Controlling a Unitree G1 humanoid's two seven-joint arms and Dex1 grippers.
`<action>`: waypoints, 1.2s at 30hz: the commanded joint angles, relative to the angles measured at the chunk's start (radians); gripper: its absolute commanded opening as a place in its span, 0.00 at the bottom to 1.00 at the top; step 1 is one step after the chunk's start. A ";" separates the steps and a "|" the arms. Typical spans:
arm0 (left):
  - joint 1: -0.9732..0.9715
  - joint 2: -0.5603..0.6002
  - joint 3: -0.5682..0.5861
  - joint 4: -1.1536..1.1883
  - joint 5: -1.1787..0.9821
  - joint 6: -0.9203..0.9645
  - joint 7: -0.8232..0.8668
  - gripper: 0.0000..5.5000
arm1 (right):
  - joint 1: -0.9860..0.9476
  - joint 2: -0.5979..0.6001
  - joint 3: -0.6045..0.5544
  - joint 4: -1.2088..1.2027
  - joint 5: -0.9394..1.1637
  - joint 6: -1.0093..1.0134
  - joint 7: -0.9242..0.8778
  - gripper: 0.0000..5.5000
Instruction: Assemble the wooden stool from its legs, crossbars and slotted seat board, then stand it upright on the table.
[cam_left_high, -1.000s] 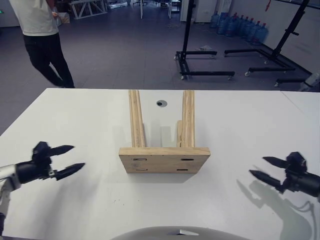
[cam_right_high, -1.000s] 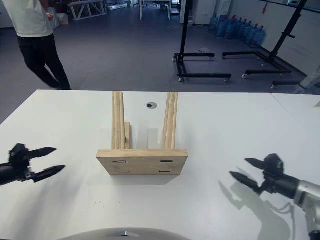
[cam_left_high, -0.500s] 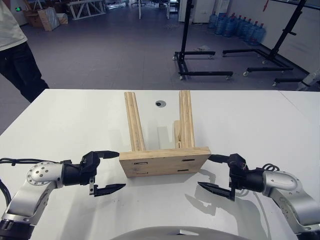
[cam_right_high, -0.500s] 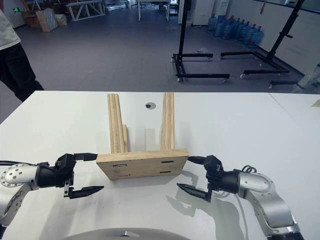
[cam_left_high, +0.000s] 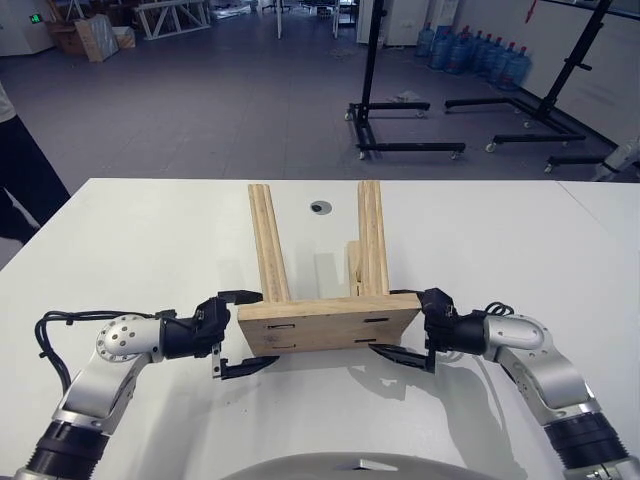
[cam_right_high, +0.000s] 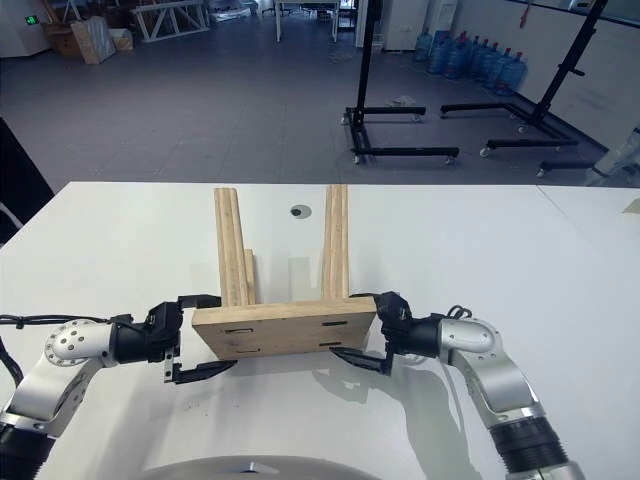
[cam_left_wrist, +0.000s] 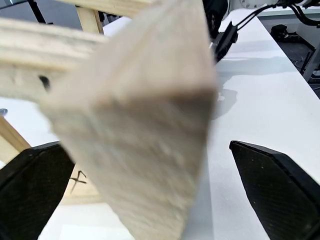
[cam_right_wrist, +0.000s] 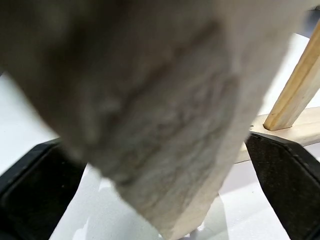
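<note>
**Left eye view.** A white desk (cam_left_high: 130, 240) carries the wooden stool (cam_left_high: 325, 290), which lies on its side. Its slotted seat board (cam_left_high: 328, 325) stands on edge facing the robot, with 4 small dark slots in its face. The legs (cam_left_high: 268, 245) run flat along the desk away from the robot, 2 on each side. A short wooden bar (cam_left_high: 355, 268) shows just inside the right-hand legs.

The left gripper (cam_left_high: 255, 330) is at the seat board's left end. It is spread wide, with 1 finger over the top edge and 1 below, near the desk. The right gripper (cam_left_high: 388, 322) mirrors it at the right end and is also spread. From here it is hard to tell whether any finger touches the wood.

A round hole (cam_left_high: 321, 207) sits in the desk between the far ends of the legs. Black wheeled frames (cam_left_high: 410, 110) stand on the floor behind.

**Right eye view.** The layout is the same, but here a short bar (cam_right_high: 252, 272) shows just inside the left-hand legs instead.

**Left wrist view.** The left end of the seat board looms close and blurred between that gripper's 2 dark fingers (cam_left_wrist: 30, 195). White desk shows in the gap on 1 side, so the gripper is not pinching the board. The right gripper appears small beyond the board.

**Right wrist view.** The board's other end, also blurred, sits between 2 dark fingers (cam_right_wrist: 290, 185) that are set well apart. 1 leg slants behind. The picture edges cut off both fingers.
</note>
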 joint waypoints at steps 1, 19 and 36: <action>-0.033 -0.008 -0.005 0.005 -0.026 0.027 -0.006 0.93 | -0.013 -0.002 -0.001 0.012 0.007 -0.018 0.021 0.93; -0.153 0.042 -0.065 0.072 -0.001 0.164 -0.078 0.41 | -0.044 -0.007 -0.018 -0.010 0.099 0.059 0.088 0.36; -0.570 -0.015 0.091 0.151 -0.340 0.932 0.073 0.34 | -0.343 0.037 -0.306 -0.116 0.623 0.837 -0.218 0.35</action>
